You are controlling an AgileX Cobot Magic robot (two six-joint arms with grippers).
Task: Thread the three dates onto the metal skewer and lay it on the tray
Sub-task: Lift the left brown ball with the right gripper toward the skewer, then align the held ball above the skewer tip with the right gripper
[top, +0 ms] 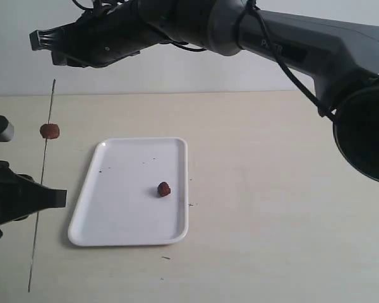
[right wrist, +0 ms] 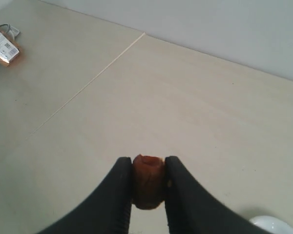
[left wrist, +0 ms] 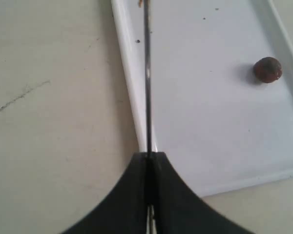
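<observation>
The thin, straight, silvery-grey metal skewer (top: pixel 43 177) was held up at the left of the pale bench (top: pixel 271 189). It ran alongside the left edge of the flat white rectangular tray (top: pixel 126 218) and was not lying on it. One small, wrinkled reddish-brown date (top: pixel 49 131) was already threaded on its upper part, with bare rod showing above. A second date (right wrist: pixel 147 190) was pinched between the black fingers of the right end effector (right wrist: pixel 147 168), which reached across high above the skewer's top end, apart from the tip. The third date (top: pixel 164 189) lay loose on the tray, nearer its right edge. The left end effector (left wrist: pixel 149 157) was pressed together on the skewer partway along its length, carrying it.

By my reading the task was roughly a third done, with one date on and two to go. The pinched date had yet to meet the tip and slide down. The tray date had yet to be fetched and threaded, and the loaded skewer had yet to be laid on the tray.
</observation>
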